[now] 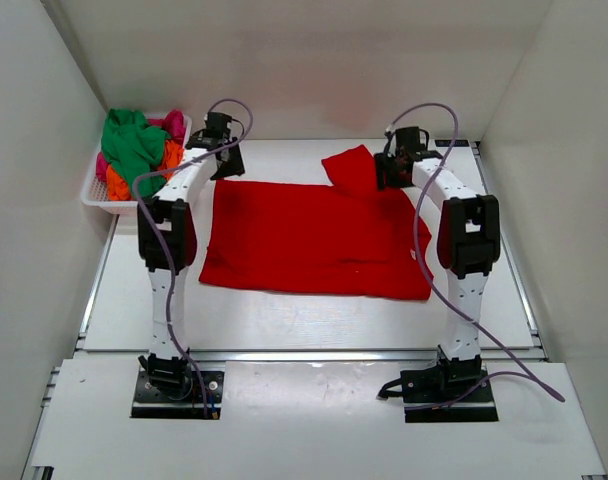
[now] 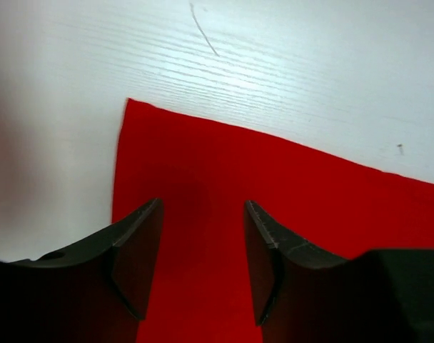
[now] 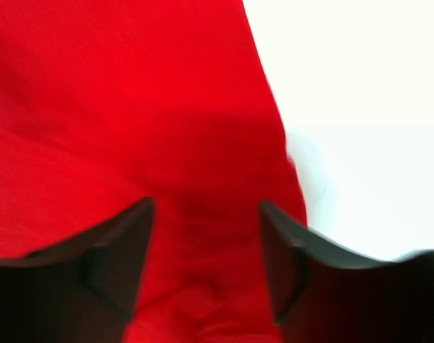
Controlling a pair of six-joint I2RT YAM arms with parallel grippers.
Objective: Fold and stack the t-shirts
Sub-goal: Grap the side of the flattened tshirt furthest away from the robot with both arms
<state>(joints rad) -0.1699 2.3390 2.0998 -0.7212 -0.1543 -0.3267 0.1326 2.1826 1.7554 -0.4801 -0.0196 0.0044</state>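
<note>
Left gripper [image 2: 203, 204] fingers were nearest the lens in the left wrist view: jaws apart, nothing pinched, red cloth visible through the gap. The right gripper [image 3: 206, 202] was seen the same way, jaws parted and empty, with red fabric underneath.

The red t-shirt [image 1: 314, 235] was laid flat on the table [image 1: 284, 325] between the two arms, roughly rectangular. The left gripper was placed over its far left corner. The right gripper was placed at the far right, just beside a bunched sleeve [image 1: 351, 168] sticking out past the far edge. Other t-shirts [image 1: 134, 145] (green, orange, pink) were heaped in the white basket [image 1: 92, 196] at far left, well apart from the work.

Step judged: folding of the spread shirt, not yet finished; stacking not started.

To be done well:
- The sleeve should be tucked in flat first.
- Both far corners should be pinched through all layers at matched positions.
- The corners should be lifted level and carried together toward the near hem, so the edges are aligned.

An uneven pull would likely skew the fold.
</note>
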